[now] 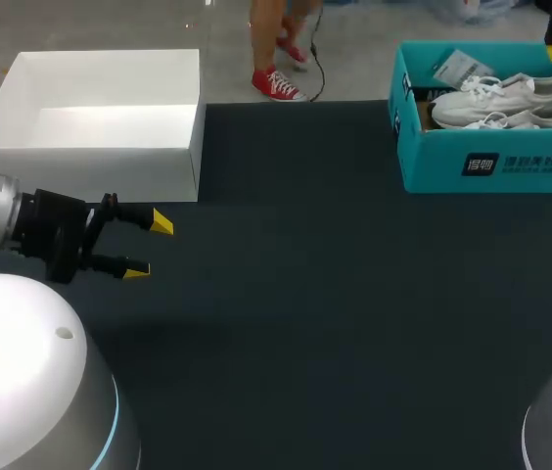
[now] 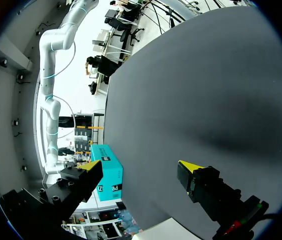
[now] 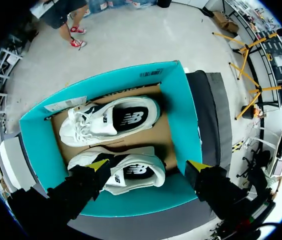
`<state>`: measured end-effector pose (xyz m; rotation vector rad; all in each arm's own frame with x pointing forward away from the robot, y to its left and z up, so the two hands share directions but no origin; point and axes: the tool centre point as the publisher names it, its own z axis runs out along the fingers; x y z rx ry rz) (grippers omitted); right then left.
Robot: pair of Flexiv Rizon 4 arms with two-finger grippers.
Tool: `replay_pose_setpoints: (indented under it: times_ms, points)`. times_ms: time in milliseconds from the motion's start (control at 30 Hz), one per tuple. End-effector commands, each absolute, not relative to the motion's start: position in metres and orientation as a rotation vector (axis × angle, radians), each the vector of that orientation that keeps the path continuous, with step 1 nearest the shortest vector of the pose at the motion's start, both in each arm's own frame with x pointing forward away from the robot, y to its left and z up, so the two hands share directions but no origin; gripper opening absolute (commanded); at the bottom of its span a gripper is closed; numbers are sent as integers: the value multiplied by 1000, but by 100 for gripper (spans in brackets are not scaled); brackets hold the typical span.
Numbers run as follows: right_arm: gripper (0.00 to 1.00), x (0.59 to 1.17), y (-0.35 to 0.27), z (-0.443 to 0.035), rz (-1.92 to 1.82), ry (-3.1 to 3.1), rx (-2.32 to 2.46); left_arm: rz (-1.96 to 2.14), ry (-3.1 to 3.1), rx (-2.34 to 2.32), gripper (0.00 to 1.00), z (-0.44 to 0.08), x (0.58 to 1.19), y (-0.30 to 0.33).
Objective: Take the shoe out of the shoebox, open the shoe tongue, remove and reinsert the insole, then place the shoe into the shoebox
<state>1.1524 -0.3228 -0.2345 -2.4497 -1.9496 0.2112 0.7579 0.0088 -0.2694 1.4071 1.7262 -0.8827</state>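
Note:
A teal shoebox (image 1: 491, 164) stands open at the table's far right with two white shoes (image 1: 511, 93) lying side by side in it. In the right wrist view my right gripper (image 3: 150, 165) hangs open above the shoebox (image 3: 185, 125). Its fingers straddle the nearer shoe (image 3: 133, 175) from above without touching it, and the other shoe (image 3: 111, 120) lies beyond. At the left side of the table my left gripper (image 1: 149, 245) is open and holds nothing. In its own view the left gripper (image 2: 138, 165) points across the dark table toward the far shoebox (image 2: 108, 172).
A large open white box (image 1: 100, 122) sits at the table's far left, just behind my left gripper. Dark table surface (image 1: 335, 294) stretches between the two boxes. A paper tag (image 1: 460, 67) lies in the shoebox's back corner.

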Motion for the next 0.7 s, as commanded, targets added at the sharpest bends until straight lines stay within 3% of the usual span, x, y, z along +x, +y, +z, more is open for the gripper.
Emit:
replay_pose_setpoints:
  times_ms: [33,500,700]
  points:
    - [100,1152,-327,-229,543,-1797,-2027,-879,1730,1409,100,-269,757,8]
    - [100,1152,-327,-229,543,-1797,-2027,-879,1730,1409,100,-269,757,8]
    - [100,1127,-316,-225,482,-2074,-1909,-879,1730,1409,100,-269,757,8]
